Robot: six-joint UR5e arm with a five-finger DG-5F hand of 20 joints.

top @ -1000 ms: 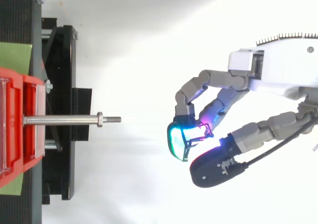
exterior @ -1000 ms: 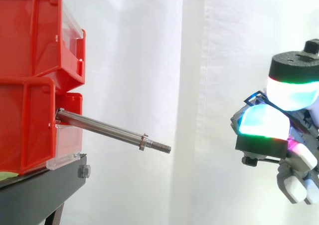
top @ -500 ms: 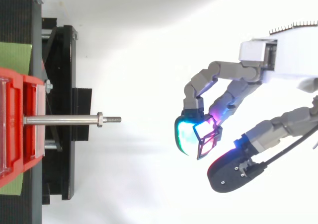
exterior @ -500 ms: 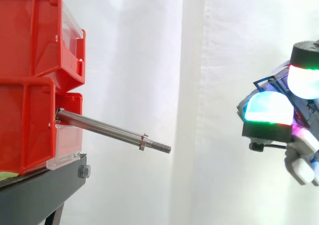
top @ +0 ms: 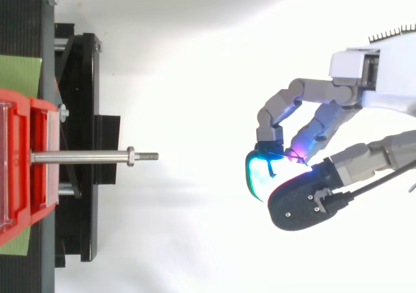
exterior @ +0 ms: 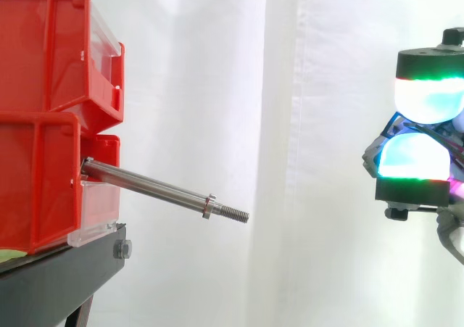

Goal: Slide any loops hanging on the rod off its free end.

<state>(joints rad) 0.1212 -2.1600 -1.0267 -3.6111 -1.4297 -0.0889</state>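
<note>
- Side view: the rod [exterior: 156,188] juts from the red bins [exterior: 43,124] on the black stand [exterior: 65,276] and slopes down to its threaded free end [exterior: 233,212]. Its shaft is bare, with nothing hung on it.
- Side view: the hand [exterior: 420,160] sits well apart from the rod, at the right edge. Its glowing pads [exterior: 413,156] are stacked close, and a thin blue strand [exterior: 391,126] shows between them. I take this to be the loop, held in a pinch.
- Risk: the wire is thin and the pads are thick. If the pinch eases, the loop could drop.
- Top view: the hand [top: 374,78] is curled, fingers drawn in against the thumb, level with the rod [top: 81,156] but far off its tip. A collar [top: 130,156] sits just behind the threads.
- Risk: if the hand swings back along this line, the loop could catch on the threads or the collar and re-hang.
</note>
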